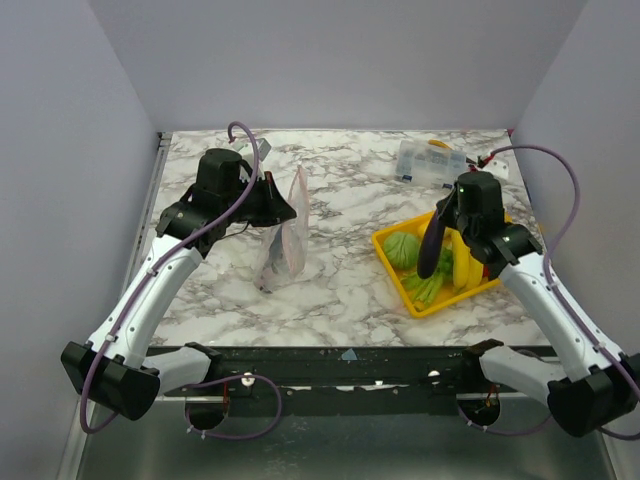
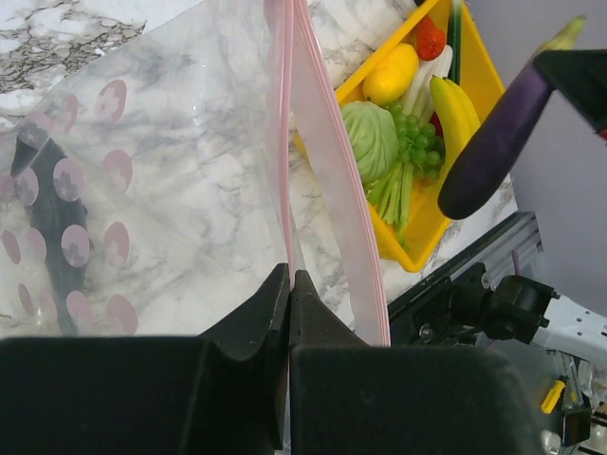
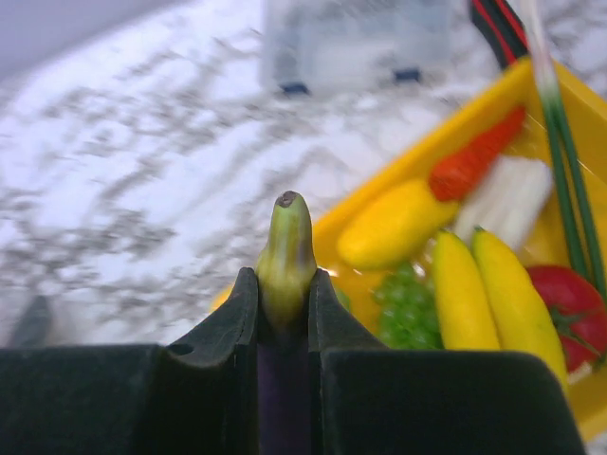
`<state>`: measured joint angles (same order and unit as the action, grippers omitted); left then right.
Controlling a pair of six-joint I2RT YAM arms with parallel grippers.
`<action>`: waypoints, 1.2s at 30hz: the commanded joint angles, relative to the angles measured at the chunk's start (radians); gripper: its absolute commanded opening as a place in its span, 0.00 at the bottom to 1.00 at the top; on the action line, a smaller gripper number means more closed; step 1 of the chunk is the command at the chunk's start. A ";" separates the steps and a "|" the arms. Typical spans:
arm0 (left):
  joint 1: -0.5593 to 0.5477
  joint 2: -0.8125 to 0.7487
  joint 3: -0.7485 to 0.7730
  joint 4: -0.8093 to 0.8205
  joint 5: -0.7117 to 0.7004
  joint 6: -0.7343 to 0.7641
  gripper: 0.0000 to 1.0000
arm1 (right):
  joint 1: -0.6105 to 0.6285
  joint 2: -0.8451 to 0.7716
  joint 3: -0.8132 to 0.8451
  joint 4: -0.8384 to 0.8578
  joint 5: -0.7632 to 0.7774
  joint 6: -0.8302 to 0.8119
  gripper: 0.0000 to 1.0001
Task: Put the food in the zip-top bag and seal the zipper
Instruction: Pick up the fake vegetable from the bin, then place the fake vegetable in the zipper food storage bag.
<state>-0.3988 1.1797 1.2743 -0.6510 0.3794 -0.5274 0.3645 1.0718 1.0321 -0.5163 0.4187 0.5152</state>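
Marble counter (image 1: 340, 290), grey walls on three sides. Toward the left edge: bag (image 1: 285, 245) held upright, left claw (image 2: 287, 280) pinched flat on one lip at the zipper (image 2: 332, 190), mouth gaping only a little. Thin, crinkly, floppy film, likely to fold or slip, so best gripped on the stiffer pink strip. Near the right edge: right claw (image 3: 285, 284) clamped narrow on the green stem of the eggplant (image 1: 432, 240), purple body dangling above the tray (image 1: 440, 305). Looks light, smooth, rigid. Prone to swing or slide from so small a hold; a grip nearer mid-body judged safer. Lying in the tray: bananas (image 3: 493, 294), green round one (image 1: 400, 248), red fruit (image 3: 569, 303). Clear box (image 1: 430, 162) by the far right corner.
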 commanded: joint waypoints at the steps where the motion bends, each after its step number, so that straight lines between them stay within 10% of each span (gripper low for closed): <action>1: 0.005 -0.020 -0.009 0.026 0.037 0.004 0.00 | -0.003 -0.063 0.039 0.209 -0.291 -0.039 0.00; 6: 0.005 -0.023 -0.014 0.028 0.029 0.004 0.00 | 0.087 -0.038 0.055 0.556 -0.470 0.104 0.00; 16: 0.005 -0.020 -0.006 0.027 0.042 -0.006 0.00 | 0.472 0.185 0.211 0.965 -0.315 0.049 0.00; 36: 0.005 -0.068 0.046 -0.015 -0.066 -0.124 0.00 | 0.582 0.231 0.021 1.204 -0.184 -0.162 0.00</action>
<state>-0.3927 1.1408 1.2686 -0.6716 0.3435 -0.6014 0.9218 1.3315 1.1000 0.6437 0.1898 0.4057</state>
